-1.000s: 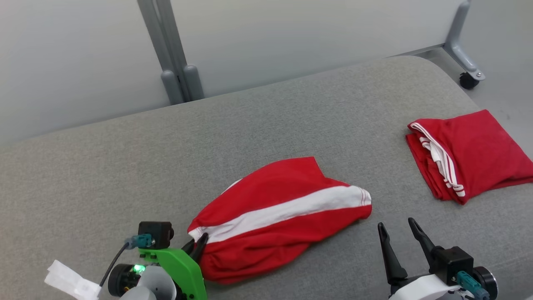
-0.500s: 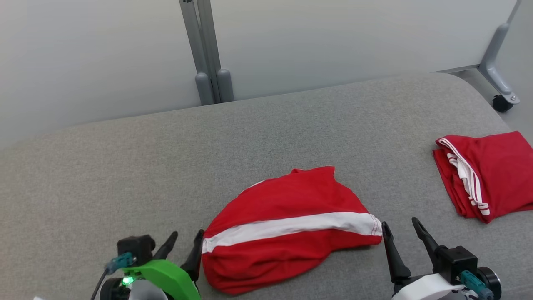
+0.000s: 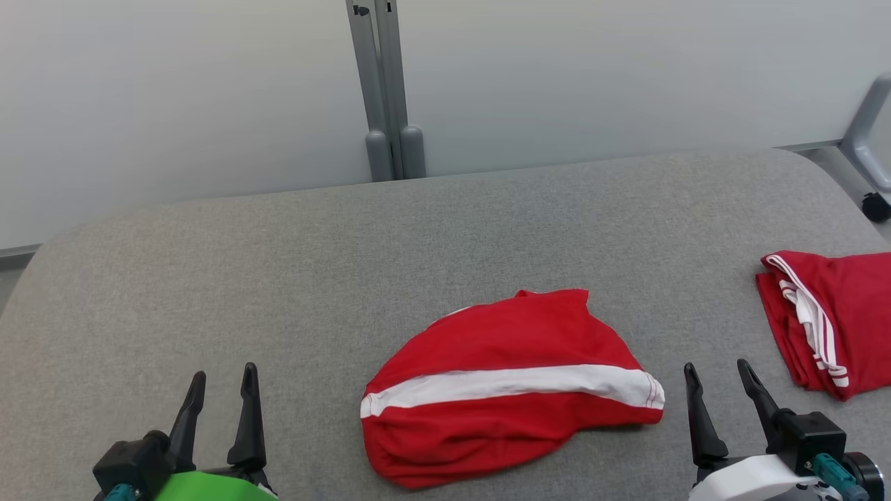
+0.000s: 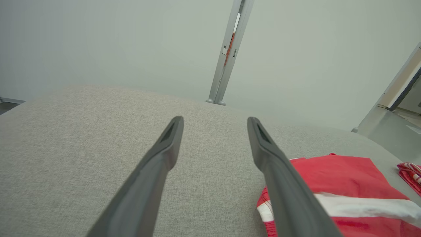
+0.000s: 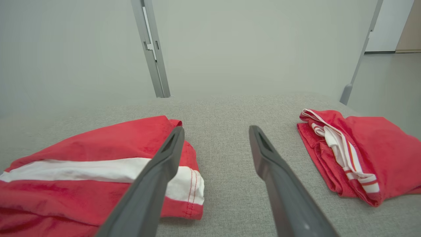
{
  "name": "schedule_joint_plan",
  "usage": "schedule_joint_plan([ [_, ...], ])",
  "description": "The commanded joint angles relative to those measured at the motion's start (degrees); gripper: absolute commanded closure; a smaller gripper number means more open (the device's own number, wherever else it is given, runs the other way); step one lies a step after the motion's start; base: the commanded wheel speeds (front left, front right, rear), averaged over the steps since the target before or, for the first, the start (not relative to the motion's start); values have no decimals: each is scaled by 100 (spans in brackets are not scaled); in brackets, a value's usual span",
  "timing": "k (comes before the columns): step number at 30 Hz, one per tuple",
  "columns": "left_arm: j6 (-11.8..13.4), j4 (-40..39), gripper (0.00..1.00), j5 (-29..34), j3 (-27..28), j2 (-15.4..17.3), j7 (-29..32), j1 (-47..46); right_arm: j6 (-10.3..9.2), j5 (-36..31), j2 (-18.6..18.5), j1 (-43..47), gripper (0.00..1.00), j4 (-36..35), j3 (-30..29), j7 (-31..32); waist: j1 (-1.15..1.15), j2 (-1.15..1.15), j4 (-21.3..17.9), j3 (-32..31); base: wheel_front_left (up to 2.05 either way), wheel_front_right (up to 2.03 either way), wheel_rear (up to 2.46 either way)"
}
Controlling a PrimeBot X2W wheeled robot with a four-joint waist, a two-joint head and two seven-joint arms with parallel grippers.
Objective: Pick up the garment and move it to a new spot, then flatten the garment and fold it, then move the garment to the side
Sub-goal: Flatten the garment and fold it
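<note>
A red garment (image 3: 508,390) with a white stripe lies loosely bunched on the grey cushioned surface (image 3: 278,278), near the front middle. It also shows at the lower right of the left wrist view as the garment (image 4: 342,184) and at the lower left of the right wrist view as the garment (image 5: 82,171). My left gripper (image 3: 221,384) stands open at the lower left, well apart from the cloth, with nothing between its fingers. My right gripper (image 3: 718,376) is open just right of the garment's white-striped end, empty too.
A second red garment (image 3: 828,320) with white trim lies folded at the right edge, also the folded garment (image 5: 355,151). A grey partition post (image 3: 386,90) stands behind the surface, and a frame leg with a castor (image 3: 873,205) is at the far right.
My left gripper has opened and let go of the garment's left end, then drawn away to the left. The camera has turned, shifting the whole picture. The garment now lies free.
</note>
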Motion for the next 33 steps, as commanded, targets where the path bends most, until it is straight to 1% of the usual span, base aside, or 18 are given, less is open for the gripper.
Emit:
schedule_joint_plan([
  [1, -124, -70, 0, 243, 167, -96, 2, 130, -11, 4, -14, 61, 0, 41, -19, -16, 0, 0, 51, -37, 0, 0, 0],
  [5, -336, -139, 0, 755, 578, -327, 2, 386, -11, 29, -14, 116, 0, 171, -20, -16, 0, 0, 86, -75, 0, 0, 0],
  [8, -425, -146, 0, 1018, 704, -431, 1, 502, -11, 26, -14, 131, 0, 260, 3, -16, 0, 0, 93, -104, 0, 0, 0],
  [12, -467, -109, 0, 1131, 748, -510, 1, 599, -11, 36, -15, 149, 0, 358, 66, -16, 0, 0, 87, -140, 0, 0, 0],
  [15, -478, -124, 0, 1089, 656, -543, 1, 606, -11, 39, -15, 153, 0, 400, 112, -16, 0, 0, 72, -151, 0, 0, 0],
  [23, -477, -100, 0, 1008, 446, -477, 0, 531, -11, 24, -15, 78, 0, 378, 109, -16, 0, 0, 39, -135, 0, 0, 0],
  [30, -478, 197, 0, 845, 340, -445, 0, 419, -11, 52, -14, 3, 0, 369, 149, -16, 0, 0, 19, -113, 0, 0, 0],
  [33, -478, 447, 0, 667, 153, -406, 1, 297, -11, 66, -17, -136, 0, 530, 272, 57, 0, 0, -13, -82, 0, 0, 0],
])
